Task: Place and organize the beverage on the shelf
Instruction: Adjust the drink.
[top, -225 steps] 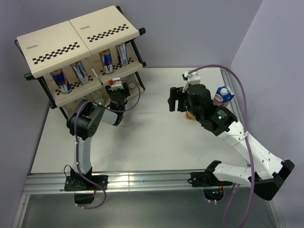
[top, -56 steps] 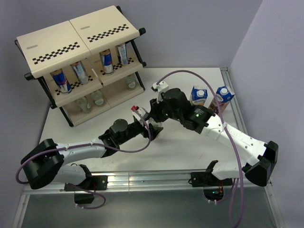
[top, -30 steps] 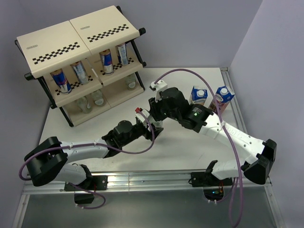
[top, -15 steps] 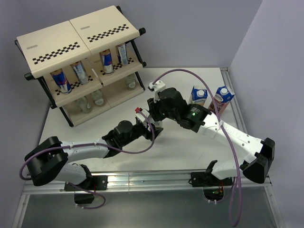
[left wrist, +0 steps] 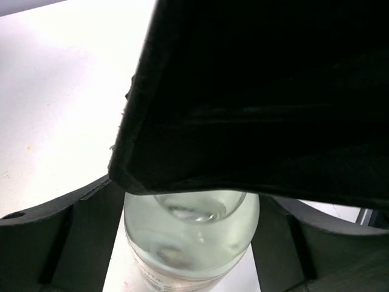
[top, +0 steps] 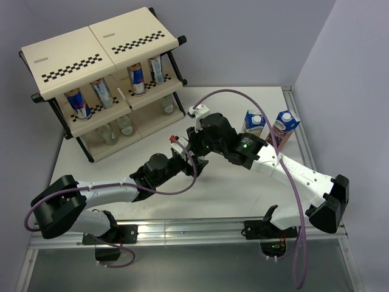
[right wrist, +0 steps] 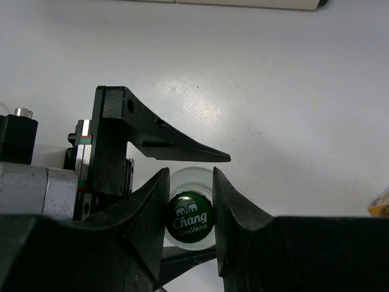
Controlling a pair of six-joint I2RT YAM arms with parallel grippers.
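The cream, checker-striped shelf [top: 100, 52] stands at the far left of the white table [top: 243, 194], with four blue and silver cans [top: 137, 78] on its middle tier and clear bottles [top: 124, 125] on the lowest. Two cartons [top: 254, 121] wait upright at the far right. My two arms meet near the table's middle over one clear glass bottle [left wrist: 182, 261], which is held off the table with its long axis tilted. My right gripper [right wrist: 189, 196] comes down from above, its fingers clamped on the green cap [right wrist: 189, 219]. My left gripper [left wrist: 191, 237] reaches in level from the side, one finger on each side of the glass body; I cannot tell whether they press it. The shelf lies far-left of the bottle, so I judge my left arm the nearer carrier. The cap reads "Chang Soda Water"; print on the cans and cartons is too small to read.
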